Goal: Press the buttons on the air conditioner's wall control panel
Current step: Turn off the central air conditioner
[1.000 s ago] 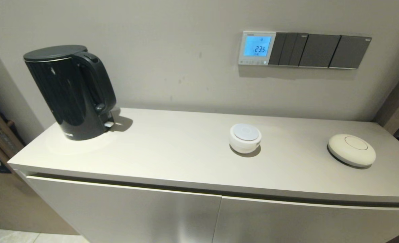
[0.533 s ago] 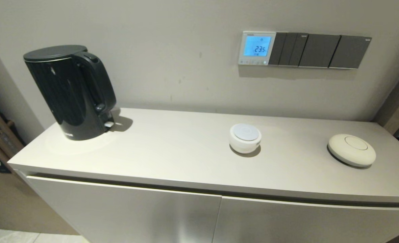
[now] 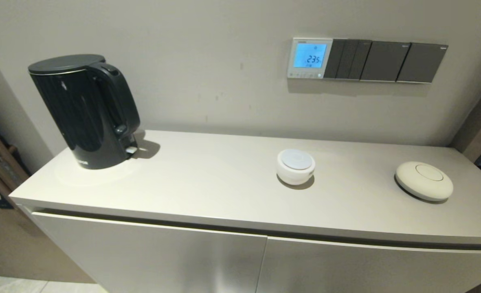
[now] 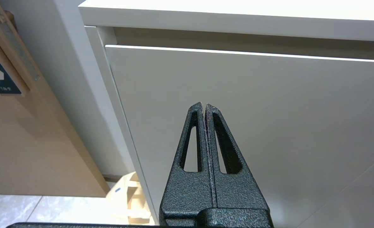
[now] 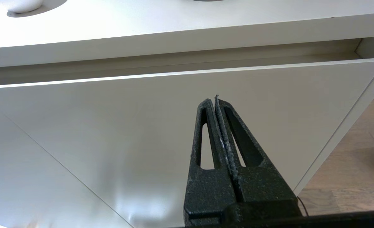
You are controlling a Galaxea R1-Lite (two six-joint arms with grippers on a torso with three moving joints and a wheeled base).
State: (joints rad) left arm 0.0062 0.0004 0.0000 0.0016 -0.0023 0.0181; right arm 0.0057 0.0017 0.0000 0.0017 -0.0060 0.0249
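While the wall control panel (image 3: pixel 310 58) reads 23.5 (blue-lit), left pincer (image 4: pixel 204 105) and right pincer (image 5: pixel 215 99) sit closed together below the tabletop (image 3: pixel 207 191)

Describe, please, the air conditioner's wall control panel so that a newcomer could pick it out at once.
Look at the grey wall above the long pale cabinet top, where a horizontal strip of plates is mounted towards the right. The small square white-framed control panel is the leftmost plate in that strip. Unlike the dark grey switch plates beside it, it has a blue-lit screen with digits and a row of tiny pale buttons along its bottom edge.
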